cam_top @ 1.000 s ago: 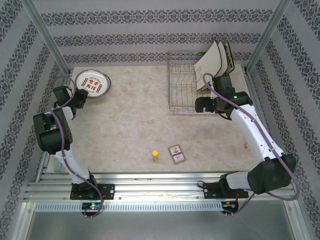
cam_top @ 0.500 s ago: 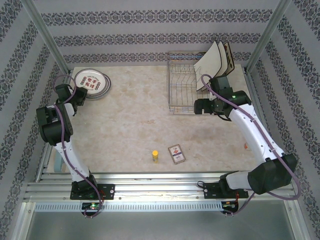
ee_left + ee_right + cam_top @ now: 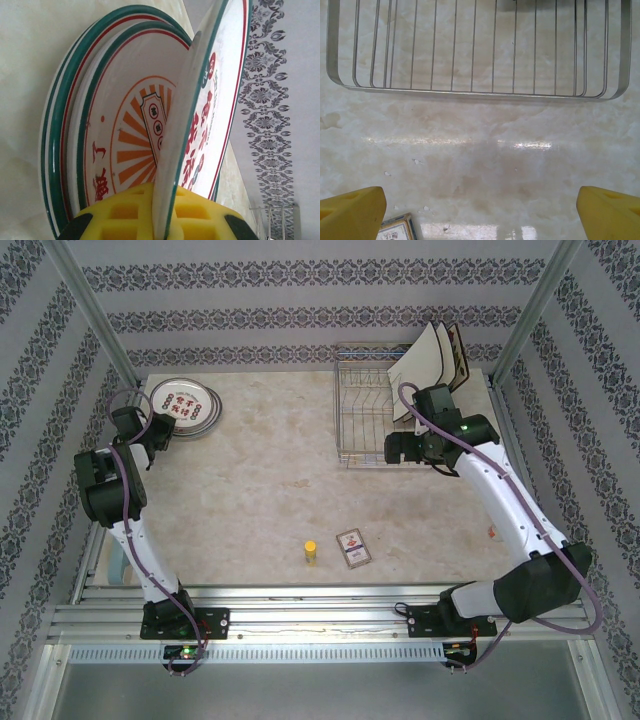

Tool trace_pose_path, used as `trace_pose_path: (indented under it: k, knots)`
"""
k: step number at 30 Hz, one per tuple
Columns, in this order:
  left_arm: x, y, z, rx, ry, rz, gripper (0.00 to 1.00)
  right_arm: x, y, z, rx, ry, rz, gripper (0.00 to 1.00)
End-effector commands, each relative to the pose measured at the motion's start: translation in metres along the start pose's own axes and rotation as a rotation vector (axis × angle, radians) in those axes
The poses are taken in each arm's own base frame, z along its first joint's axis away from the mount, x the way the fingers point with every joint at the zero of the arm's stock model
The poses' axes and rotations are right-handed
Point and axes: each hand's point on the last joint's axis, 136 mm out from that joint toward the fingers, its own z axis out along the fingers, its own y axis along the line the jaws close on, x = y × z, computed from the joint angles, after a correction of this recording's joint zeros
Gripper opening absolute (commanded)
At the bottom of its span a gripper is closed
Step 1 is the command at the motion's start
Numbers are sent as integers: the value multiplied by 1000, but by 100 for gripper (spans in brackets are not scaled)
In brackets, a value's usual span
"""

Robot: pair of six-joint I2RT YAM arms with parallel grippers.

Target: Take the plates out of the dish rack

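Several round white plates [image 3: 183, 406] with green, red-lined rims lie stacked at the table's far left. My left gripper [image 3: 158, 430] is at their near-left edge. In the left wrist view its yellow pads [image 3: 125, 212] are shut on the rim of one round plate [image 3: 220, 100], held tilted up over the stacked ones [image 3: 120, 130]. The chrome wire dish rack [image 3: 368, 420] stands at the back right, with square cream plates [image 3: 430, 362] leaning in its far right corner. My right gripper [image 3: 396, 448] hangs open just before the rack's front edge [image 3: 480, 92], nothing between its fingers.
A small picture card [image 3: 353, 546] and a short yellow cylinder [image 3: 311, 552] lie near the table's front middle; the card's corner [image 3: 395, 231] shows beside my right gripper's left fingertip [image 3: 352, 210]. Patterned walls and metal posts close in the table.
The left gripper has crept a little toward the back left with the plate. The right gripper has drifted slightly left along the rack's front edge.
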Motion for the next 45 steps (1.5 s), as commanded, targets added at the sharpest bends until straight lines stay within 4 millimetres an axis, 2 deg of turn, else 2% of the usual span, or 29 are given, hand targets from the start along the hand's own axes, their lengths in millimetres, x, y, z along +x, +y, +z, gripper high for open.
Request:
trace_pose_path:
  k: [1, 3, 7, 16, 30, 39, 42, 45]
  knots:
    - [-6, -5, 1, 9, 7, 35, 0, -4, 1, 0, 10, -8, -6, 98]
    - [-4, -5, 2, 1, 18, 40, 1, -5, 3, 2, 5, -10, -8, 98]
    - [0, -6, 2, -22, 36, 61, 13, -7, 4, 4, -4, -15, -10, 98]
    - [7, -10, -4, -68, 79, 128, 25, -8, 6, 10, -29, -21, -9, 98]
    - [19, -3, -24, -254, 154, 339, 55, -6, 3, 15, -61, -28, 6, 98]
    - [25, 10, -36, -370, 202, 430, 73, -8, -2, 11, -75, -47, 13, 98]
    - [26, 8, -42, -391, 211, 460, 77, -9, -3, 10, -82, -52, 14, 98]
    - [29, -6, -55, -410, 208, 519, 87, -14, -3, 8, -92, -67, 17, 98]
